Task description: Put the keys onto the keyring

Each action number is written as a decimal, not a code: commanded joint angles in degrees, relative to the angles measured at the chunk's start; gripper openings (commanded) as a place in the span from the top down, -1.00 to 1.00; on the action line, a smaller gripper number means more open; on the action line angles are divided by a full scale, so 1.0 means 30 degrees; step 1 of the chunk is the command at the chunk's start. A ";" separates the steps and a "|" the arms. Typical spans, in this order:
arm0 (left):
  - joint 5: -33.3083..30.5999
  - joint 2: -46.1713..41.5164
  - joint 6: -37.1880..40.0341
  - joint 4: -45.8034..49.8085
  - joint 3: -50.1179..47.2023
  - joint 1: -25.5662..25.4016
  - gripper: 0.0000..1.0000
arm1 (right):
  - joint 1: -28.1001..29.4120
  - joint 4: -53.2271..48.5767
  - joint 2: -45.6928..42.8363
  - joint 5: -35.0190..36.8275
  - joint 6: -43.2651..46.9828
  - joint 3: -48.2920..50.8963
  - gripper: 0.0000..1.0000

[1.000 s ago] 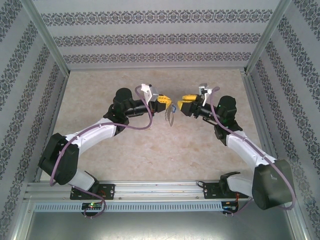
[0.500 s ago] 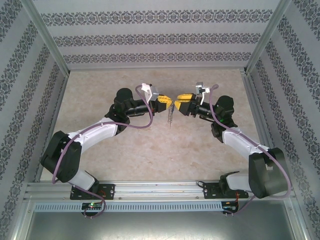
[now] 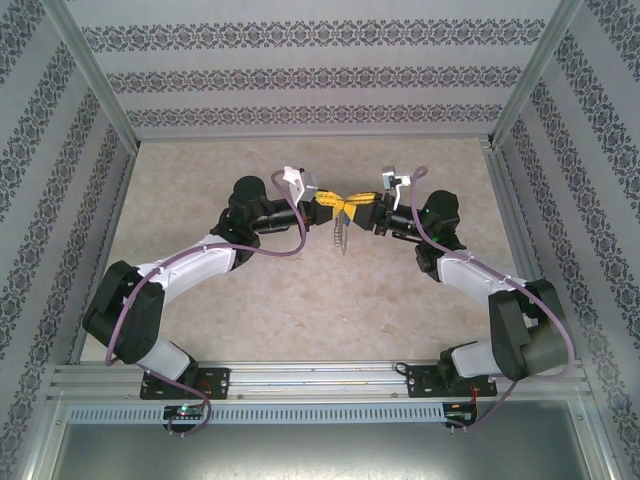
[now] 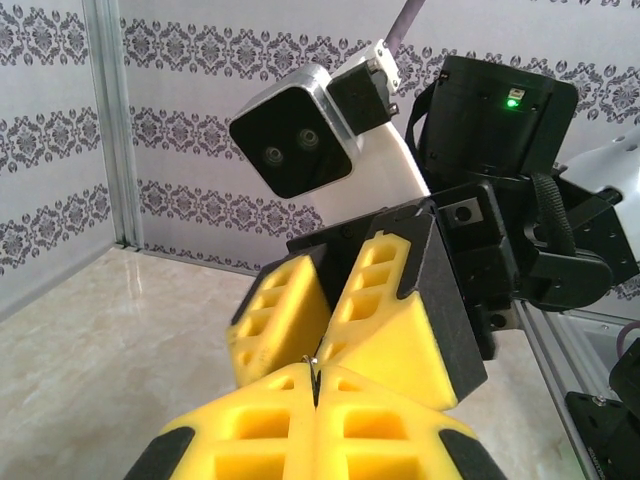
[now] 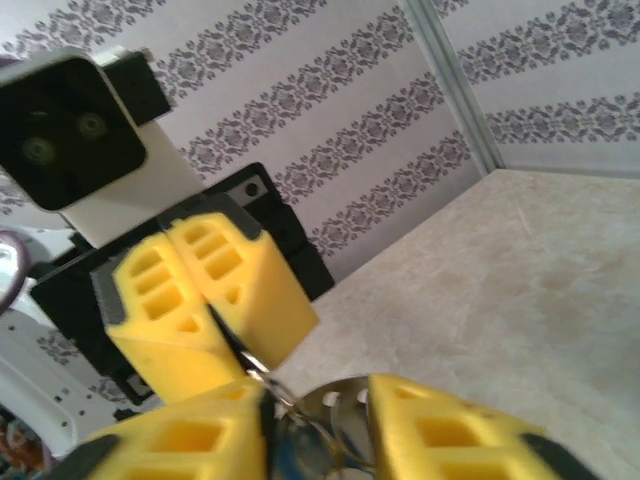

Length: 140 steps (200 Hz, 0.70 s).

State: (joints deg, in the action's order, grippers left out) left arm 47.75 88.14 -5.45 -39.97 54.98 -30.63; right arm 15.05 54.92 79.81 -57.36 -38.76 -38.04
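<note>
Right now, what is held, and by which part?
The left gripper pinches the keyring by a thin metal edge, chain hanging below. For the right gripper it cannot be told.

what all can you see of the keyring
The keyring is thin grey metal, hanging in the air over the table, chain dangling. The left pincer is shut on its top, a sliver of metal showing between the yellow pads. Shiny rings at that end sit between the fingers of the right pincer.

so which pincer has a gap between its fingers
The right pincer: its fingers stand apart with metal rings between them, while the left pincer is pressed shut on thin metal.
</note>
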 commanded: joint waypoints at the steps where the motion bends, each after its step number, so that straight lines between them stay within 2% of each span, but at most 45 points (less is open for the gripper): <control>1: 0.0598 0.0058 -0.0451 -0.1473 0.0513 0.0117 1.00 | 0.0105 0.1566 0.0126 -0.0288 -0.0190 -0.0722 0.61; 23: 0.0460 0.0069 -0.0584 -0.1525 0.0463 0.0125 1.00 | 0.0059 0.1864 0.0042 -0.0477 -0.0378 -0.0742 1.00; 49: -0.0601 -0.0037 -0.0945 -0.1405 0.0339 0.0106 1.00 | -0.0070 0.1724 -0.0192 -0.0226 -0.0417 -0.0511 1.00; 59: -0.1081 -0.0169 -0.1024 -0.1016 0.0361 0.0130 0.88 | -0.0153 0.1589 -0.0304 -0.0010 -0.0409 -0.0348 1.00; 112: -0.4217 -0.1353 -0.2200 0.0849 0.0248 0.0104 -0.46 | -0.0483 -0.0009 -0.1074 0.2091 0.0238 0.0565 1.00; 126: -0.5751 -0.1741 -0.2874 0.1492 0.0263 0.0129 -0.77 | -0.0504 -0.0826 -0.1373 0.2681 0.0543 0.0691 1.00; 140: -0.7194 -0.2097 -0.3676 0.1889 0.0106 0.0113 -0.95 | -0.0520 -0.1281 -0.1621 0.3165 0.0756 0.0913 1.00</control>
State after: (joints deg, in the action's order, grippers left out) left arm 35.09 85.14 -11.70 -37.12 55.02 -30.00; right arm 13.98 52.45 77.43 -51.72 -38.76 -36.16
